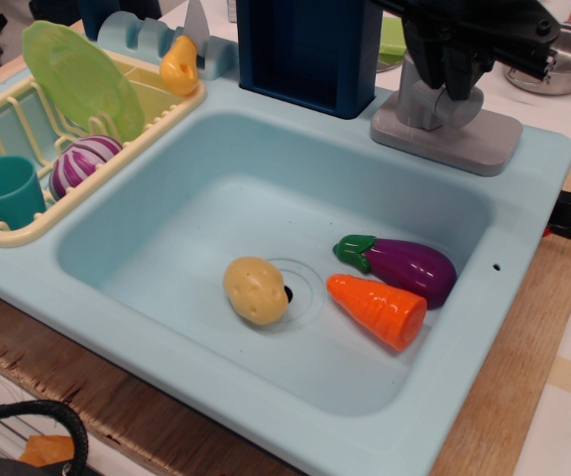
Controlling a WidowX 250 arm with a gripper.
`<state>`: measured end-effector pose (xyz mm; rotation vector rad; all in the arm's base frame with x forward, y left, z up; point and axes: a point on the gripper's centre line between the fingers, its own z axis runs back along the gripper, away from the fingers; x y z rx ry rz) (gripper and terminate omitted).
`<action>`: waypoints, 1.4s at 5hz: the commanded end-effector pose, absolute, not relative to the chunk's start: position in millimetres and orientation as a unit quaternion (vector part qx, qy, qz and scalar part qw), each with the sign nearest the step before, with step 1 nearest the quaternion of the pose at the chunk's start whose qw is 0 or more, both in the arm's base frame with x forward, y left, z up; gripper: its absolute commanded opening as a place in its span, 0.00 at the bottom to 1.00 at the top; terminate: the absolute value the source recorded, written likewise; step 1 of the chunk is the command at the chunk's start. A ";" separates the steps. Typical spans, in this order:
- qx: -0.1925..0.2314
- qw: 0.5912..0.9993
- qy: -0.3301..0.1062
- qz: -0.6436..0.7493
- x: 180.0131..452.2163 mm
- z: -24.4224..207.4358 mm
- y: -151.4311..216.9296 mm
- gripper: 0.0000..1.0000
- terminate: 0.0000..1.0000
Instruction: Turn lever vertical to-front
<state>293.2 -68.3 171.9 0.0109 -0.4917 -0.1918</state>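
Note:
The lever (456, 107) is a light-grey stem on a round grey hub, mounted on a flat grey base (484, 144) at the sink's back right corner. My black gripper (446, 77) hangs right over it and hides most of the stem. Its fingers (421, 61) reach down on either side of the stem, just above the hub. The jaws look open around the stem, with nothing held.
A dark blue box (310, 50) stands just left of the lever. The light-blue sink (167, 198) holds a potato (256, 290), a carrot (380, 309) and an eggplant (404, 266). A dish rack (28, 223) sits at the left. A metal pot (553, 64) is at the back right.

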 end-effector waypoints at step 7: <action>-0.045 0.990 -0.127 -0.040 249.8 120.7 -49.5 1.00 1.00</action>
